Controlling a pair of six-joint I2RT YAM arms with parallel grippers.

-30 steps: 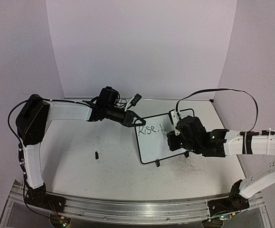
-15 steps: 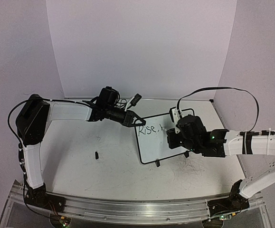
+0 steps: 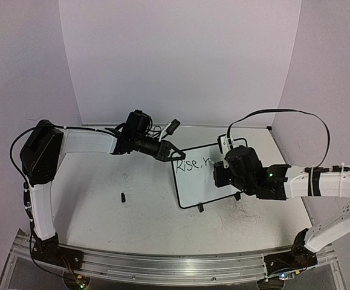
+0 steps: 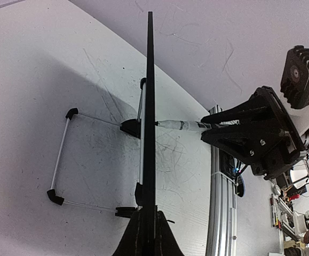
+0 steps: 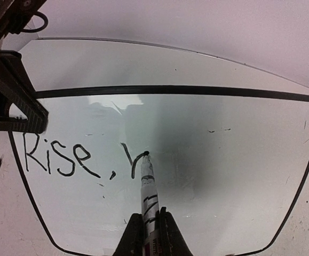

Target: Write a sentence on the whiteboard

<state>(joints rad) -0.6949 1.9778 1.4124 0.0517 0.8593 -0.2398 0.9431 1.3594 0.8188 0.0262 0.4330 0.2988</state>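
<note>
Moved rightward, marker (image 5: 148, 184) in right gripper (image 5: 147, 217) touches whiteboard (image 5: 223, 176) clamped by left gripper (image 4: 148, 221).

On the desk (image 3: 102, 208) at frame centre the whiteboard (image 3: 193, 188), left jaws on its upper-left corner, right jaws over its right side — marker (image 5: 148, 189) tip at the sentence's (image 3: 193, 164) right end, small piece (image 3: 123, 197) lower left.

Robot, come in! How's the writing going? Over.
Left end effector shut on whiteboard. Right end effector shut on marker. Sentence reads "Rise, r". Nothing blocking.
</note>
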